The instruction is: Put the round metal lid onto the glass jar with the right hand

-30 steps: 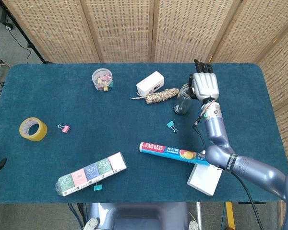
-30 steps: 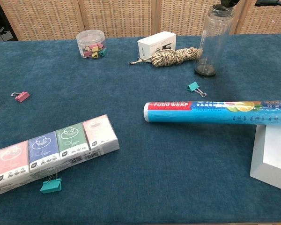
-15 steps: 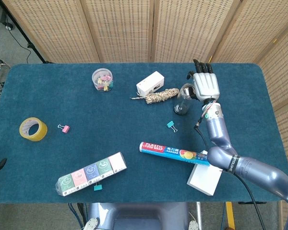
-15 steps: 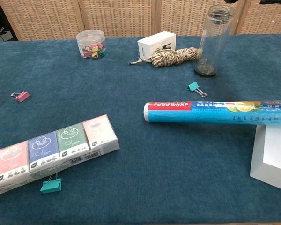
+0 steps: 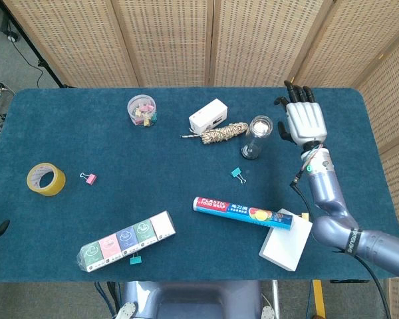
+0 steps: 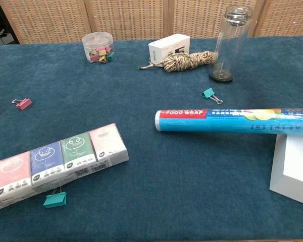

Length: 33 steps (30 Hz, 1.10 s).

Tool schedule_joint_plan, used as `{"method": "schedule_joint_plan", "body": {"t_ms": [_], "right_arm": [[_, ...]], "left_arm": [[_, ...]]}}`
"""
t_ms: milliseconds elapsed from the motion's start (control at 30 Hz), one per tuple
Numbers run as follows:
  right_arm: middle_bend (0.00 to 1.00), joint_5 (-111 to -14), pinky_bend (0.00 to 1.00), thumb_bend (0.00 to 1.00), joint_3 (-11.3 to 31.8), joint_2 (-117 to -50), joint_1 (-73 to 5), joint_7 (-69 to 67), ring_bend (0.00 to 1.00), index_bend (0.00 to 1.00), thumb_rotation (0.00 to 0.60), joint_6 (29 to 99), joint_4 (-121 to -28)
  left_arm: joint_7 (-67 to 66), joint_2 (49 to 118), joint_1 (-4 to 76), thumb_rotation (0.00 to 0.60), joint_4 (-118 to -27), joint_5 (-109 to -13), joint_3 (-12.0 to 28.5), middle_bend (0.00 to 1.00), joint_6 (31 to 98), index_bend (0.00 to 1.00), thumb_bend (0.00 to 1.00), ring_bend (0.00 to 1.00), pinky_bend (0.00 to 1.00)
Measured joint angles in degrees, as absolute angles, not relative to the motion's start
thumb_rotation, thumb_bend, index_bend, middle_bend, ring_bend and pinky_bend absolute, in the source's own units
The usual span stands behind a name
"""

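We are looking at the tail end of the task, as far as we can judge: the tall clear glass jar [image 5: 255, 136] is standing upright on the dark blue cloth-covered table [image 5: 86, 133], just right of the coil of speckled twine [image 5: 221, 133], and its mouth is showing a pale, shiny disc from above that we are taking for the round metal lid [image 5: 261, 124], though the chest view shows only a rim at the top [image 6: 238, 11], so we cannot tell whether it is sitting true. Our right hand [image 5: 304, 118] is hovering to the jar's right, apart from it, fingers spread and holding nothing. Our left hand is showing only its tip, at the left edge of the head view. If the lid is seated, the next move is calling only for drawing the arm clear without brushing the tall, tippable jar; if it is sitting crooked, it is calling for a light press from above. Against the frame a second ago, the hand is no longer over the jar's mouth: it is now further right, and the jar top, then hidden by dark fingers in the chest view, is standing uncovered.
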<state>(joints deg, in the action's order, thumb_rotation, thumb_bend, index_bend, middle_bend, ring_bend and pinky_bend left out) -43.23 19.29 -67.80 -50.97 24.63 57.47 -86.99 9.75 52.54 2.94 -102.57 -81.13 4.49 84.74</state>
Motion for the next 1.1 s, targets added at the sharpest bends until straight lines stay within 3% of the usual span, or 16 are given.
{"method": "schedule_joint_plan", "body": {"t_ms": [33, 133, 233, 633, 1100], "right_arm": [[0.0, -45.11, 0.0, 0.46, 18.8, -66.84, -49.8, 23.62, 0.0, 0.18, 0.6, 58.09, -87.87], [0.0, -50.54, 0.0, 0.17, 17.25, -64.78, -46.58, 20.98, 0.0, 0.13, 0.6, 60.21, -89.46], [0.0, -56.91, 0.0, 0.01, 15.15, -62.94, -42.83, 17.93, 0.0, 0.08, 0.6, 63.44, -90.31], [0.0, -79.67, 0.0, 0.0, 3.36, -58.44, -24.65, 3.06, 0.0, 0.05, 0.6, 80.16, -91.26], [0.0, -84.41, 0.0, 0.0, -1.37, -62.42, -13.08, -2.02, 0.0, 0.02, 0.6, 88.32, -84.68]], "left_arm": [[9.52, 52.67, 2.92, 0.6, -102.57, -81.23, 4.43, 0.0, 84.78, 0.0, 0.24, 0.0, 0.0], [8.81, 53.06, 2.87, 0.6, -102.56, -81.57, 4.17, 0.0, 84.88, 0.0, 0.24, 0.0, 0.0], [7.98, 53.61, 2.68, 0.6, -102.53, -81.99, 3.89, 0.0, 85.28, 0.0, 0.23, 0.0, 0.0], [6.16, 56.1, 1.45, 0.6, -101.12, -84.0, 3.04, 0.0, 87.97, 0.0, 0.24, 0.0, 0.0], [5.25, 57.25, 0.49, 0.6, -100.29, -85.86, 2.56, 0.0, 90.03, 0.0, 0.23, 0.0, 0.0]]}}
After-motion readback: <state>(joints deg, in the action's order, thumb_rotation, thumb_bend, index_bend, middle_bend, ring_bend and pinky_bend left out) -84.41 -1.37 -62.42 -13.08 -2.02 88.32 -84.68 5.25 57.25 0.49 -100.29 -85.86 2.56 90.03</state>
